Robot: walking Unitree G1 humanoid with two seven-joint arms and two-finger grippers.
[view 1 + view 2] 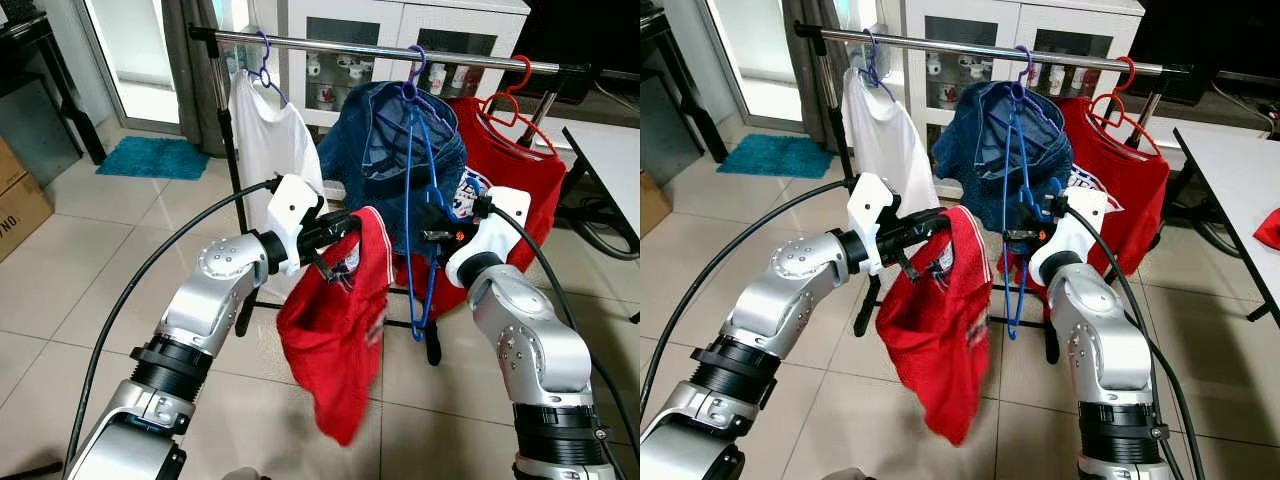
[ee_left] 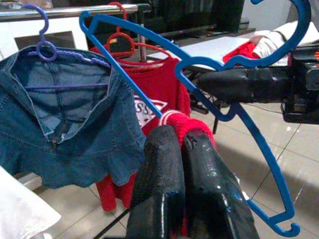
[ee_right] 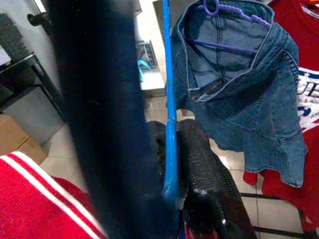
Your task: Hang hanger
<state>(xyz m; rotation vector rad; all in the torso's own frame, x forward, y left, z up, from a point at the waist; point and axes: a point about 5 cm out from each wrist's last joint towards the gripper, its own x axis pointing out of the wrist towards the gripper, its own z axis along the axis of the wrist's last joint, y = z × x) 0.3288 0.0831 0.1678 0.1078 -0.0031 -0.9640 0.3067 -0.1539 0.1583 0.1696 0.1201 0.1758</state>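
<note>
My left gripper (image 1: 347, 232) is shut on the collar of a red shirt (image 1: 338, 340), which hangs limp below it in front of the clothes rail (image 1: 330, 45). In the left wrist view the fingers (image 2: 164, 169) pinch the red-and-white collar. My right gripper (image 1: 432, 226) is shut on a blue hanger (image 1: 408, 190) and holds it on end beside the shirt, one shoulder end up. In the right wrist view the blue hanger's bar (image 3: 170, 124) runs between the black fingers. The hanger is outside the shirt.
On the rail hang a white shirt (image 1: 268, 140), a denim skirt (image 1: 385, 150) on a purple hanger and a red shirt (image 1: 520, 180) on a red hanger. A white table (image 1: 610, 160) stands right, a teal mat (image 1: 150, 157) and a cardboard box (image 1: 15, 205) left.
</note>
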